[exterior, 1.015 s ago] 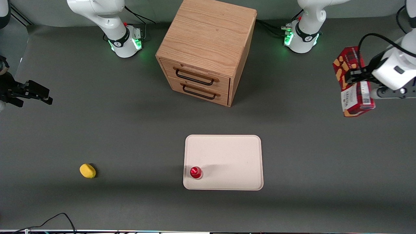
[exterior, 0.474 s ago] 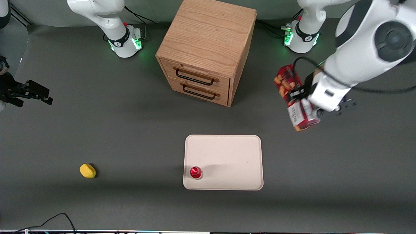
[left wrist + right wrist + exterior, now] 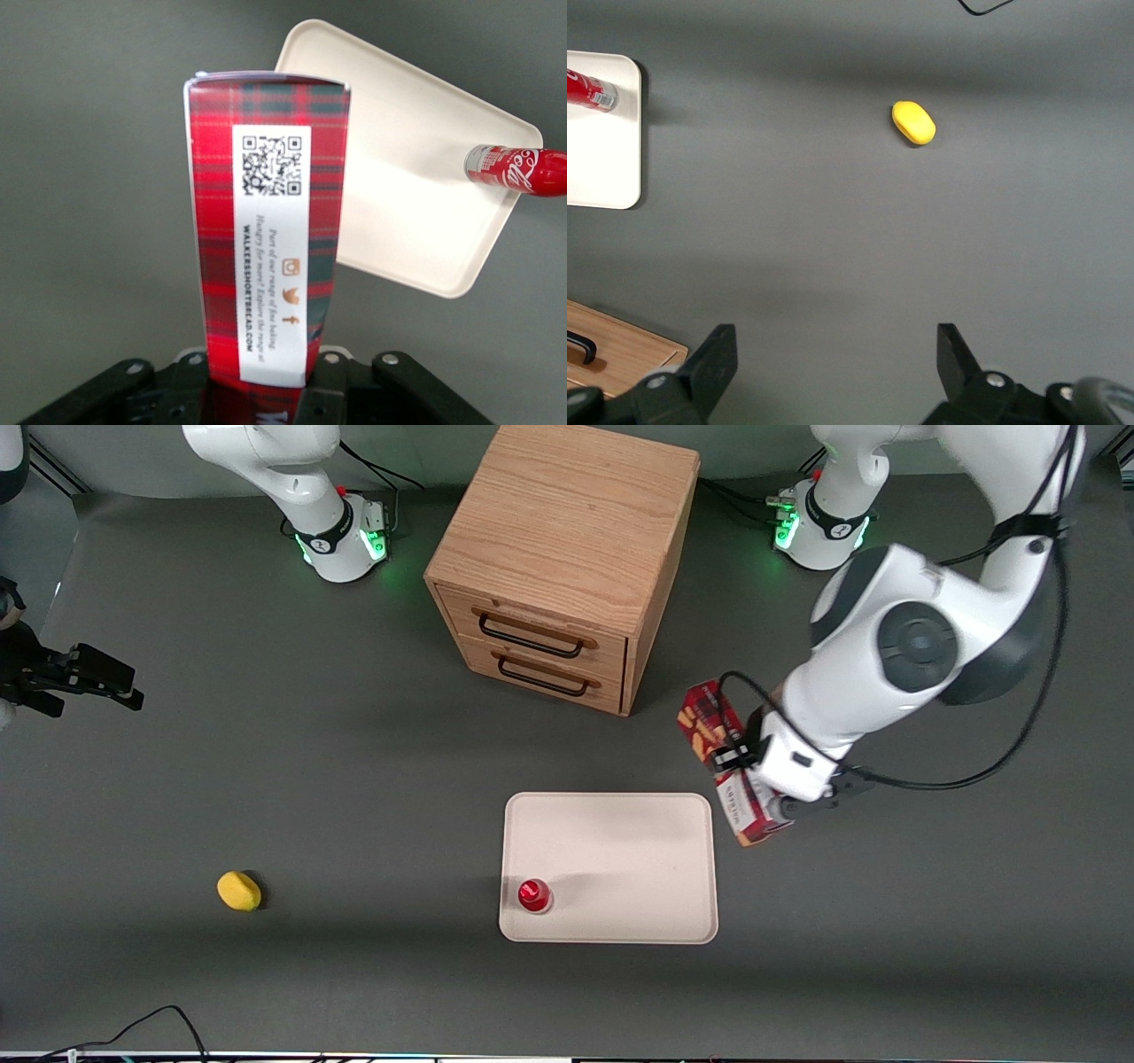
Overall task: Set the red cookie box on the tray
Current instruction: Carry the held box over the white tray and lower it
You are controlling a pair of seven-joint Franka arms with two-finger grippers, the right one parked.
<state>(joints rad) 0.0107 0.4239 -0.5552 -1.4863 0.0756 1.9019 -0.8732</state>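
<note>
My left gripper (image 3: 740,766) is shut on the red cookie box (image 3: 722,757), a long red tartan carton, and holds it in the air just beside the tray's edge on the working arm's side. In the left wrist view the red cookie box (image 3: 266,230) sticks out from between the fingers (image 3: 190,381), with its white label strip showing. The cream-white tray (image 3: 620,841) lies flat on the table, nearer the front camera than the cabinet; it also shows in the left wrist view (image 3: 407,177).
A small red-capped bottle (image 3: 534,895) stands on the tray's corner nearest the camera, toward the parked arm's end. A wooden two-drawer cabinet (image 3: 567,558) stands farther back. A yellow lemon-like object (image 3: 238,890) lies toward the parked arm's end.
My left gripper has carried the red cookie box from the working arm's end of the table toward the tray and nearer to the front camera.
</note>
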